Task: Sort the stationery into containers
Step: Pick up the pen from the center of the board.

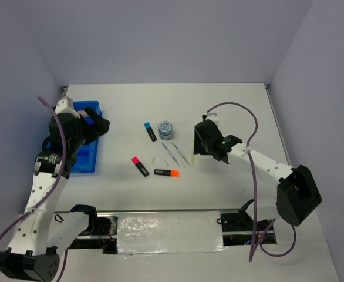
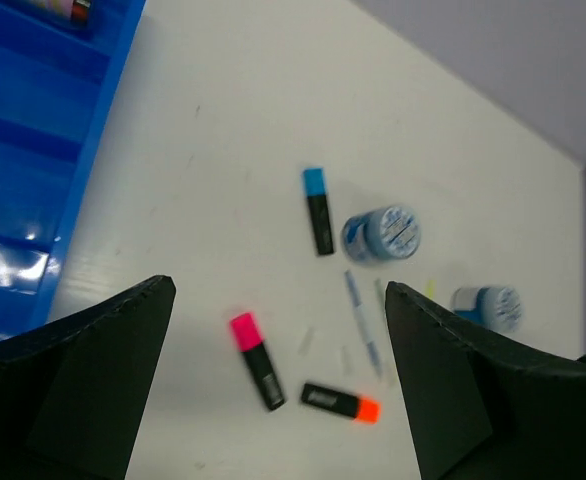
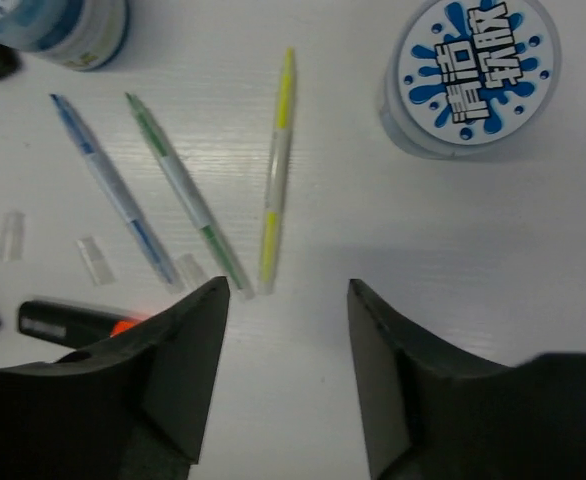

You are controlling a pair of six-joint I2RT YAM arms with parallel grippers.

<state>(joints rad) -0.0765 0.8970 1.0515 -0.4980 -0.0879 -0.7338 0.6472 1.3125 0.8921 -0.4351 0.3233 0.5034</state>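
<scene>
Since highlighters point(image 1: 140, 166), thin pens point(image 3: 188, 205) and lidded jars point(image 3: 470, 75) lie on the table point(image 1: 230, 106) right of the blue tray point(image 1: 85, 163), most sorting is left; our left hand point(image 2: 278, 290) and right hand point(image 3: 285, 290) are open, empty.

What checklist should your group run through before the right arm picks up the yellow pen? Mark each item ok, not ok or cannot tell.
1. Open right gripper: ok.
2. End of yellow pen within its gap: ok.
3. Clearance from green pen: not ok, near ends almost touch.
4. Nearest lidded jar out of the way: ok.
5. Open, empty left gripper: ok.
6. Bare compartments in blue tray: ok.
</scene>
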